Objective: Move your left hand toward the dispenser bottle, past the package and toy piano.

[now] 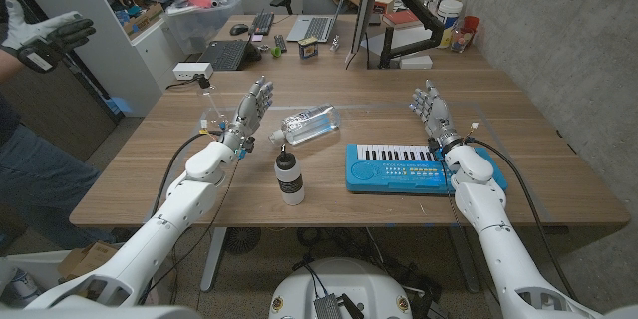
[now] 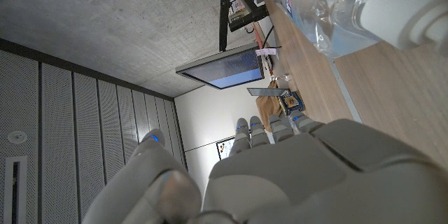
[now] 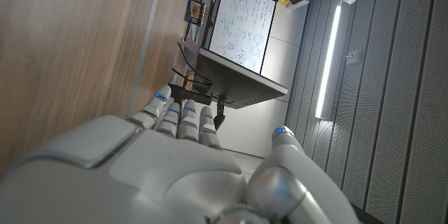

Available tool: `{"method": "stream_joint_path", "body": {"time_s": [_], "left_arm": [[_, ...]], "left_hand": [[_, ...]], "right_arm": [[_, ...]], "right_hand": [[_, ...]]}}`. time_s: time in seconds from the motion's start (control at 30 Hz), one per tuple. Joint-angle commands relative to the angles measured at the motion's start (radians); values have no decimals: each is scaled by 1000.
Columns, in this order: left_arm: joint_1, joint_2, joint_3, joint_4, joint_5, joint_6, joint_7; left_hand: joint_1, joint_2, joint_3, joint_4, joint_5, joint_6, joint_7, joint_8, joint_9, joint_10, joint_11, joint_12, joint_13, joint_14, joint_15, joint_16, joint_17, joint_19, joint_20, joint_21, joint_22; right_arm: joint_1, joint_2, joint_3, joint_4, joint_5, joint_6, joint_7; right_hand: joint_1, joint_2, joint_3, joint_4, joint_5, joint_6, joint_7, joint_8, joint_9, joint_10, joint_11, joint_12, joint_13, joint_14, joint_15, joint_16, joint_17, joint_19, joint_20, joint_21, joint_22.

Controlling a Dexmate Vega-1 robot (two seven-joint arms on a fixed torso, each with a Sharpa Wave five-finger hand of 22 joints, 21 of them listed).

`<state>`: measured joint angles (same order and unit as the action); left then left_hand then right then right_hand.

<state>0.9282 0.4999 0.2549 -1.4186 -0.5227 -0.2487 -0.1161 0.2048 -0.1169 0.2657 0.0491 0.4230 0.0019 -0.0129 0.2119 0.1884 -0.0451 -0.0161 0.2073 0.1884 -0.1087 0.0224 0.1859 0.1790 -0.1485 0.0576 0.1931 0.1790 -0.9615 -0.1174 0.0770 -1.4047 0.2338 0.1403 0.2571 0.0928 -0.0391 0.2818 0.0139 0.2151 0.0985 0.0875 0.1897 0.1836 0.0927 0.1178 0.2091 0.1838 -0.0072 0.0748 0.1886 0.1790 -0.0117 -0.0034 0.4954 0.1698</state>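
Both arms stretched forward over the table from the bottom corners. Left hand (image 1: 250, 110) up, fingers apart and pointing away, holding nothing. Right hand (image 1: 431, 112) pretty much the same, fingers spread, nothing held.

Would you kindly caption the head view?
Left hand open beside clear package; dispenser bottle nearby, toy piano by right hand.

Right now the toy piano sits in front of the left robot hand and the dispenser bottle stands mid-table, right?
Not quite: the head view shows the toy piano by the right robot hand, not the left robot hand. The dispenser bottle does stand mid-table.
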Motion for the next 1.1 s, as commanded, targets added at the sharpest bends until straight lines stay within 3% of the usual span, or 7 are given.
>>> {"method": "stream_joint_path", "body": {"time_s": [0.03,1.1], "left_arm": [[6,8,-6,-14,12,-9,9],[28,44,-45,-62,38,-18,47]], "left_hand": [[12,1,3,-7,3,7,-3,5,4,8,1,7,5,5,-3,8,5,1,2,10,4],[31,5,-2,-15,4,11,-8,2,5,13,-4,8,6,9,-5,7,6,0,5,10,4]], "right_arm": [[-1,2,7,-6,-4,-5,5],[1,0,13,-6,-9,-10,7]], "right_hand": [[2,1,-3,-4,-1,8,-2,6,4,1,9,6,3,6,9,3,3,1,3,-3,4],[2,4,-7,-6,-2,10,-6,6,4,3,9,6,4,6,8,2,3,8,4,-20,4]]}}
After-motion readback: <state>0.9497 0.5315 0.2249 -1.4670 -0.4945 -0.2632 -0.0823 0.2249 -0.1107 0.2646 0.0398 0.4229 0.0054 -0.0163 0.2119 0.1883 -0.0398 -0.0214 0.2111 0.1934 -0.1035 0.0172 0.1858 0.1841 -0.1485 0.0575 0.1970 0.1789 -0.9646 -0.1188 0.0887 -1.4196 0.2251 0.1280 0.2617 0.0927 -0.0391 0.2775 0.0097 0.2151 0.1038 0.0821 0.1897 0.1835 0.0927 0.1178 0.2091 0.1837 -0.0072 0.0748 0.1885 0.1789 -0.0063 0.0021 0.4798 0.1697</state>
